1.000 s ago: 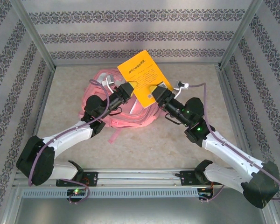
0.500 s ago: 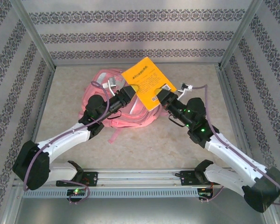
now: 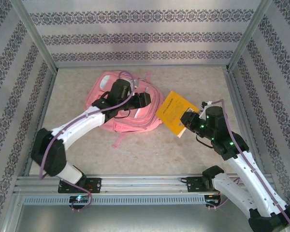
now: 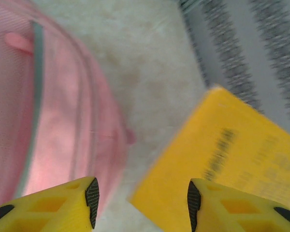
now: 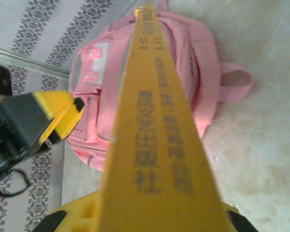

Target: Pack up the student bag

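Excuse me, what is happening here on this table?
The right gripper is clamped on a yellow book, holding it just to the right of the pink student bag, which lies on the table. The left gripper hovers open over the bag and grips nothing. The book is not yet in the bag.

1. The table [image 3: 183, 159] presents a pale, mottled beige surface, bounded left and right by metal rails [image 3: 238, 104].
2. The student bag [image 3: 137, 123] lies flat on it, left of centre.
3. One pink strap [image 3: 118, 140] trails from the bag's near edge onto bare surface.
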Robot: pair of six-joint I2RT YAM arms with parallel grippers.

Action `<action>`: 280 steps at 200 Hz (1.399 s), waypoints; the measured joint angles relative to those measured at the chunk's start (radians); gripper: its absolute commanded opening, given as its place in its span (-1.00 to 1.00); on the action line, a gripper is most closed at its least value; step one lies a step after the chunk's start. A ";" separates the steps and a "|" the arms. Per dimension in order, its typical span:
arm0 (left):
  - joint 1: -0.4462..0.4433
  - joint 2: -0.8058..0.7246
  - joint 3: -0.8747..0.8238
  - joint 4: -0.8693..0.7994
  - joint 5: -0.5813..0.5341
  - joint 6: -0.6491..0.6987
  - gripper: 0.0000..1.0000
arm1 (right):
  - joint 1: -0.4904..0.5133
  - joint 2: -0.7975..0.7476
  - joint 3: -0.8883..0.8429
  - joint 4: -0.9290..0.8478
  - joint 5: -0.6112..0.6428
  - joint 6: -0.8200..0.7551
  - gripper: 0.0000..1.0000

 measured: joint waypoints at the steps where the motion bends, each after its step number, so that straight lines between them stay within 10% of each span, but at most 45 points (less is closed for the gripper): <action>1: 0.001 0.003 0.003 -0.002 -0.001 0.002 0.07 | -0.002 0.000 0.001 -0.002 -0.002 0.000 -1.00; 112: 0.050 0.307 0.215 -0.109 -0.005 0.148 -0.02 | -0.115 -0.032 0.054 -0.191 -0.146 -0.112 -1.00; 163: 0.052 0.327 0.207 -0.106 0.043 0.145 -1.00 | -0.188 0.009 0.055 -0.190 -0.214 -0.121 -1.00; 280: 0.079 0.032 0.166 -0.241 0.037 0.165 -1.00 | -0.221 0.111 0.155 -0.232 -0.095 -0.187 -1.00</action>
